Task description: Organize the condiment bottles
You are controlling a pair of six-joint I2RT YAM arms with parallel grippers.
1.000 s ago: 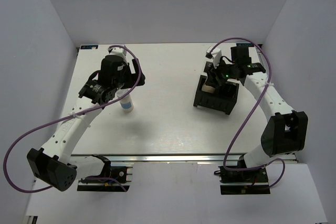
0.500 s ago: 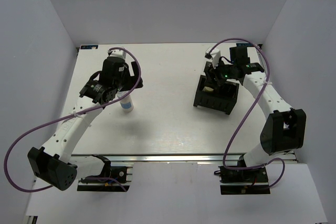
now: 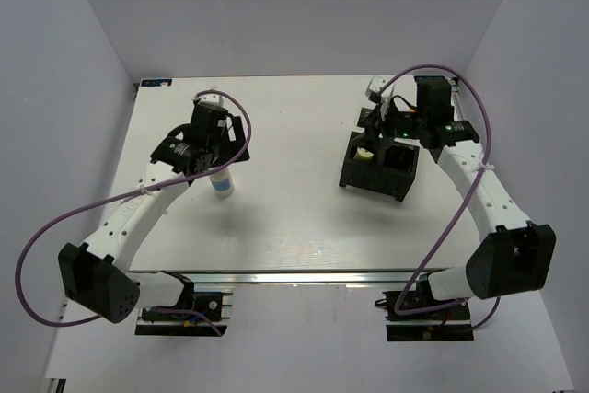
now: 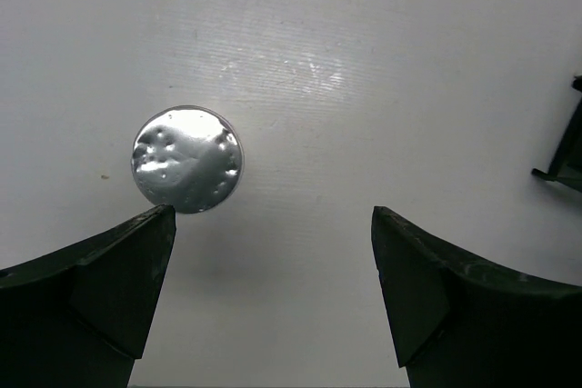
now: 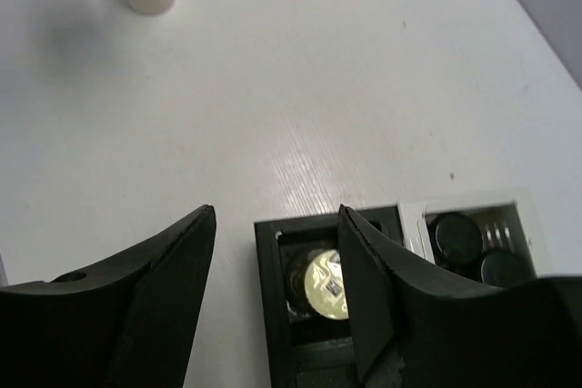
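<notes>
Your left hand hangs wide apart and empty over the tabletop, the blue-labelled bottle at its ten o'clock, while your right hand, also apart, hovers above the pale-topped bottle in the rack.

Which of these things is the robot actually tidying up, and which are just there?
Being tidied:
- blue-labelled white bottle, standing alone on the table
- yellow-capped bottle, already in the rack
- two dark-lidded jars, in the white tray beside the rack

Just there:
- black rack, which only holds the bottles
- white table
</notes>
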